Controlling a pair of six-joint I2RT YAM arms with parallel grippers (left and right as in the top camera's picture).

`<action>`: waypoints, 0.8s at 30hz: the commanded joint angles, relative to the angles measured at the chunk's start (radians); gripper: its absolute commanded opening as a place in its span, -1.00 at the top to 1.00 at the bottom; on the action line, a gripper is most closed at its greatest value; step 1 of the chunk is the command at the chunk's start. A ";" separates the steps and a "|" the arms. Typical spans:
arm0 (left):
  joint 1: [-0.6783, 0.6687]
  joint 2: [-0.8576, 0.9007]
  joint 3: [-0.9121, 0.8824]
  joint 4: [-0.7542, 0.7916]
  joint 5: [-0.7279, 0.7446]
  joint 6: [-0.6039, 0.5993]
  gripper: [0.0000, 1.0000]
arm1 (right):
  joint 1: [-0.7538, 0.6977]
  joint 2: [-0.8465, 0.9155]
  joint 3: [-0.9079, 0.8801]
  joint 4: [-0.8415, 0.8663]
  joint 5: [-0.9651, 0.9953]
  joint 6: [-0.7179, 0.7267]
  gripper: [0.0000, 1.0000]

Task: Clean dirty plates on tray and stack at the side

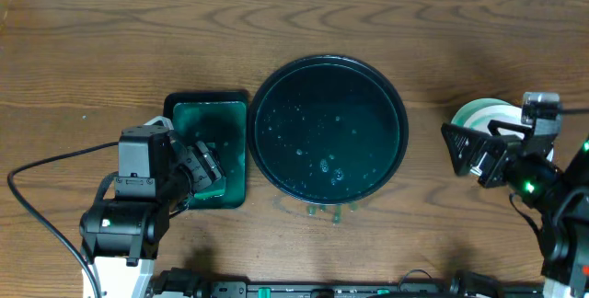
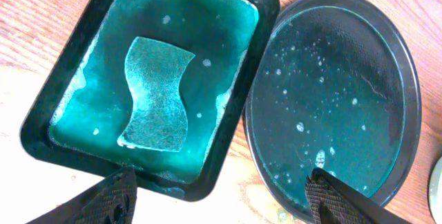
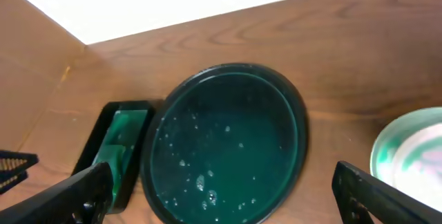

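Observation:
The large round black tray (image 1: 313,105) sits mid-table with no plates on it, only teal water and bubbles; it also shows in the left wrist view (image 2: 331,86) and the right wrist view (image 3: 228,134). The white plates (image 1: 480,112), smeared teal-green, lie stacked on the wood to the right of the tray, partly hidden by my right arm; their edge shows in the right wrist view (image 3: 411,151). I cannot tell how many there are. My right gripper (image 1: 469,155) (image 3: 221,196) is open and empty beside them. My left gripper (image 1: 207,165) (image 2: 221,203) is open and empty over the green tray's near edge.
A small rectangular dark-green tray (image 1: 179,105) (image 2: 41,113) with teal water holds a sponge (image 2: 157,94), just left of the black tray. Teal drops (image 1: 327,211) lie on the wood in front of the black tray. A wall (image 3: 27,65) stands at the table's left end.

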 commanded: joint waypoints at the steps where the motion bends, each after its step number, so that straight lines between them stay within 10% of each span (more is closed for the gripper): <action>1: 0.005 0.000 0.028 0.000 -0.002 0.003 -0.58 | 0.010 -0.026 0.010 -0.009 -0.013 -0.006 -0.99; 11: 0.005 0.000 0.028 0.000 -0.002 0.003 -0.58 | 0.175 -0.103 -0.063 0.071 0.085 -0.362 -0.98; 24: 0.005 0.000 0.028 0.000 -0.002 0.003 -0.58 | 0.309 -0.678 -0.737 0.431 0.336 -0.380 -0.99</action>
